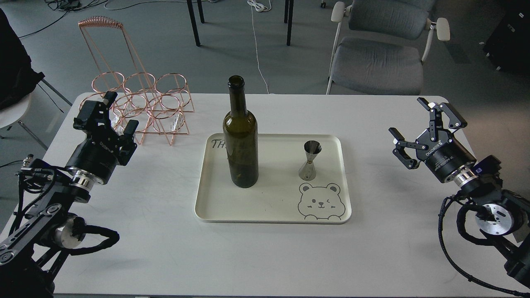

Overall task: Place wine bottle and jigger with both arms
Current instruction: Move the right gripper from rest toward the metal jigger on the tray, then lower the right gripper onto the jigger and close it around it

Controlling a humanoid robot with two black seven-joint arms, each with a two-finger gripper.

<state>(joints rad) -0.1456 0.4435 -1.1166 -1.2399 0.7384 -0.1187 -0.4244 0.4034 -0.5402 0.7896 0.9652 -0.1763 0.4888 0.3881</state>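
Observation:
The dark green wine bottle stands upright on the left half of a cream tray. The small steel jigger stands upright on the tray's right half, above a bear drawing. My left gripper hovers over the table's left side, well away from the tray, open with nothing between its fingers. Near the right edge of the table, my right gripper is spread wide open and empty. Neither gripper touches the bottle or the jigger.
A copper wire bottle rack stands at the back left of the white table, just behind my left gripper. A grey office chair sits beyond the table's far edge.

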